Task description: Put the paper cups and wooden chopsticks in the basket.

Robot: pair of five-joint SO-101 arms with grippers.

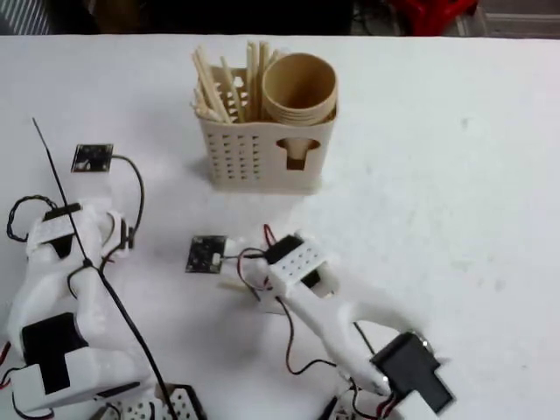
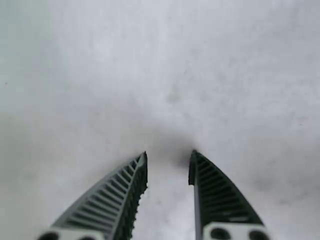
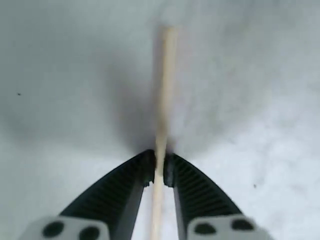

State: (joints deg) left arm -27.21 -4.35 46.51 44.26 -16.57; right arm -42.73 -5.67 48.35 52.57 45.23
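Clamping right jaws hold a slim, pale chopstick [image 3: 165,90].

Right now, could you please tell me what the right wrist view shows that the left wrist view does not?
Right wrist view: the right hand shut on a wooden chopstick, which runs out past its tips. Left wrist view: the left hand open, with nothing in its grip. Both: a dark ribbed hand above the white table.
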